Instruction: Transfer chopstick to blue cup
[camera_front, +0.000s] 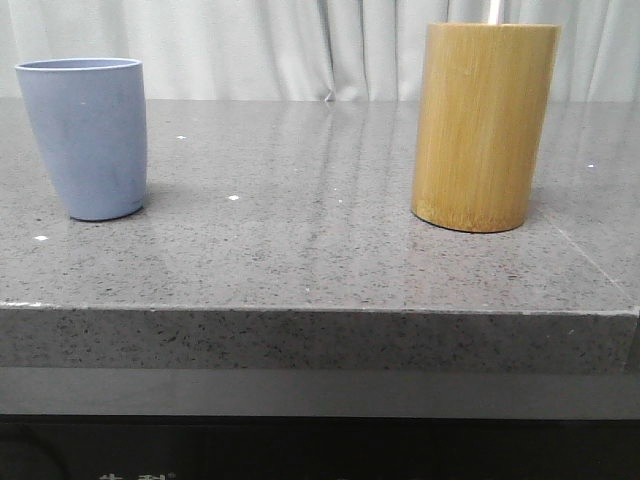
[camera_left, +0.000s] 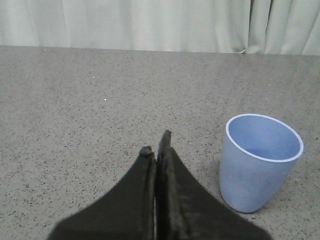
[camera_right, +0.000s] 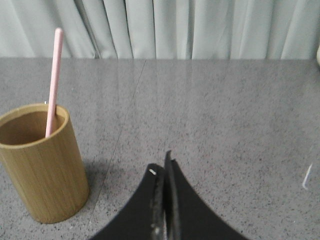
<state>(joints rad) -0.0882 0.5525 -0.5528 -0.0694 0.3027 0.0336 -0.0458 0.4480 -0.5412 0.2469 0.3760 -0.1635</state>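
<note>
Curtained test bench: grey stone countertop (camera_front: 320, 260).

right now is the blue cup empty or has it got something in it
Empty: the blue cup stands upright, its inside bare.

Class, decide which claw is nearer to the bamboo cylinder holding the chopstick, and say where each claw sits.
Right. The right claw, closed, hovers just beside the bamboo cylinder with the chopstick. The left claw, also closed, sits by the blue cup instead.

Pink chopstick (camera_right: 53, 82) upright; blue cup (camera_front: 87, 137) stands empty.
</note>
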